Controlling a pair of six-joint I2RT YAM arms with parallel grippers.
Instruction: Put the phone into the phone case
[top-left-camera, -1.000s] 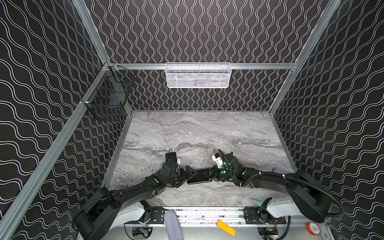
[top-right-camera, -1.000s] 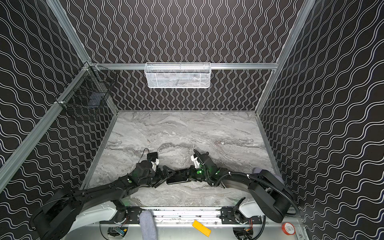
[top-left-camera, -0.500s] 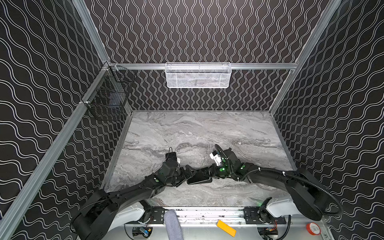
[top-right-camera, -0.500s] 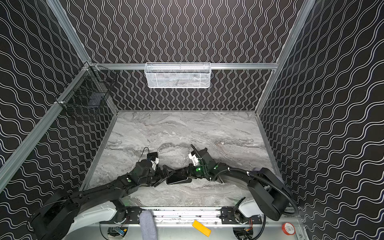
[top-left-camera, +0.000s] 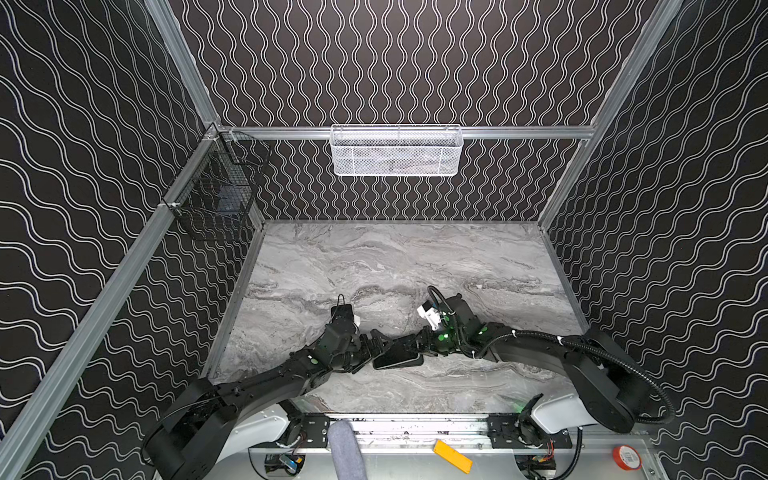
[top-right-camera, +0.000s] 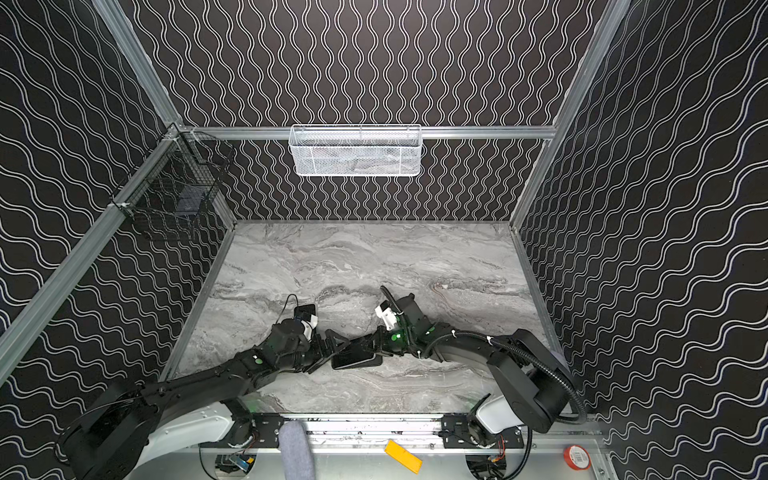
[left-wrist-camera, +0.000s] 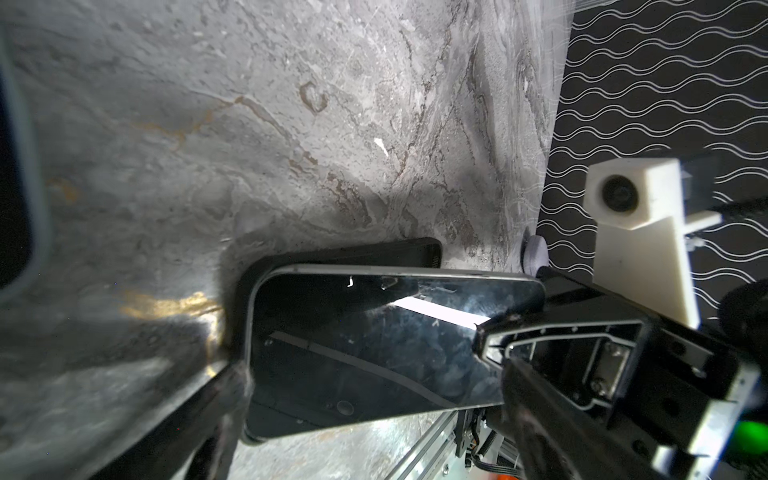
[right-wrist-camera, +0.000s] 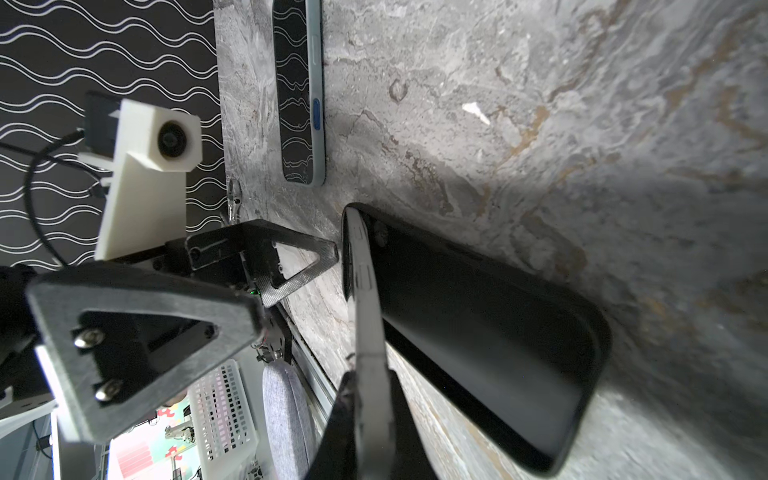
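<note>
Marble table (top-left-camera: 395, 266) inside black wavy walls: your right gripper (left-wrist-camera: 484, 336) is clamped on one end of the phone (left-wrist-camera: 365, 345). You hold the phone tilted, its free end down against the end of the case (right-wrist-camera: 490, 332), its held end raised. That case lies flat on the table near the front edge, between both arms. Your left gripper (top-left-camera: 373, 350) sits just beside the case with jaws spread wide, holding nothing; you cannot tell whether a finger touches it
</note>
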